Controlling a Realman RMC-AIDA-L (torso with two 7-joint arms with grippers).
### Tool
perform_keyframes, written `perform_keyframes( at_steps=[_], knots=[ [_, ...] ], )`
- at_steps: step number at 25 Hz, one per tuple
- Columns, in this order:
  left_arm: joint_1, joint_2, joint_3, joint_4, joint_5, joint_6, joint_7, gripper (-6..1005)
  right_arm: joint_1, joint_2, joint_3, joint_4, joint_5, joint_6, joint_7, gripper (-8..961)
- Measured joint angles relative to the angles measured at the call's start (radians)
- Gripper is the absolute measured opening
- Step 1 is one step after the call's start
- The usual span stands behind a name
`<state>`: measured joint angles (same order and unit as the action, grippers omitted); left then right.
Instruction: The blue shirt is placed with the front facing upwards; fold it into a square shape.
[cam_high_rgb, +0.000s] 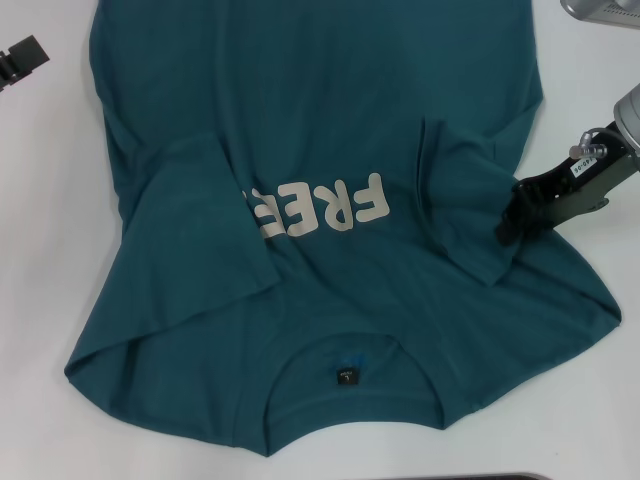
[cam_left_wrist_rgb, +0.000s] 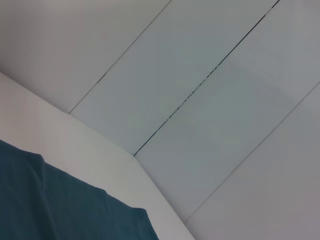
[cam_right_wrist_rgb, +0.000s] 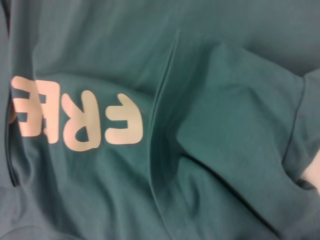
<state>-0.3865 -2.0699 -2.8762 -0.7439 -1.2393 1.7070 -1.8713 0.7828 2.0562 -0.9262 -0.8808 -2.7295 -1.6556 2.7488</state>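
Reaching in from the right edge of the head view, the right arm slopes down and inward so that its dark right hand (cam_high_rgb: 520, 205) meets the blue shirt (cam_high_rgb: 300, 120) at the edge of the right sleeve (cam_high_rgb: 465, 190), which lies folded inward over the chest; the fingertips are lost against the dark cloth, so whether they are apart, together or clamped on fabric cannot be told; a small white label shows on the wrist housing behind the hand. The left hand (cam_high_rgb: 22, 58) sits at the far left edge of the head view, off the garment and over bare desk (cam_high_rgb: 40, 250); only a dark stub of it shows, and its finger state likewise cannot be told.

The shirt lies spread on the white desk, front upward, with its round collar (cam_high_rgb: 350, 360) and small dark neck label (cam_high_rgb: 345, 378) toward the robot and the hem running out of view at the far side; the left sleeve (cam_high_rgb: 190, 230) is also folded inward, its edge covering the end of the pale block lettering (cam_high_rgb: 320, 205), of which "FRE" reads upside down from the head view.

The right wrist view shows the same lettering (cam_right_wrist_rgb: 75, 122) and a raised crease (cam_right_wrist_rgb: 162, 110) just beside it, with rumpled sleeve cloth beyond. The left wrist view shows a corner of the shirt (cam_left_wrist_rgb: 65, 205) on the desk edge (cam_left_wrist_rgb: 100, 150), with a pale panelled wall (cam_left_wrist_rgb: 225, 100) past it.
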Motion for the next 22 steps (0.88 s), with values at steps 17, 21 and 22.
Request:
perform_keyframes(
  at_steps=[17,21,22],
  knots=[
    [0.004,0.003,0.000,0.000,-0.027,-0.024,0.001,764,-0.032,-0.008,0.065,0.033,0.153,-0.029,0.001,10],
    [0.008,0.005,0.000,0.000,-0.055,-0.044,-0.003,764,-0.058,-0.004,0.073,0.064,0.180,-0.030,-0.001,13],
    [0.008,0.005,0.000,0.000,-0.059,-0.051,-0.007,764,-0.066,-0.002,0.073,0.065,0.189,-0.030,-0.001,13]
  ],
)
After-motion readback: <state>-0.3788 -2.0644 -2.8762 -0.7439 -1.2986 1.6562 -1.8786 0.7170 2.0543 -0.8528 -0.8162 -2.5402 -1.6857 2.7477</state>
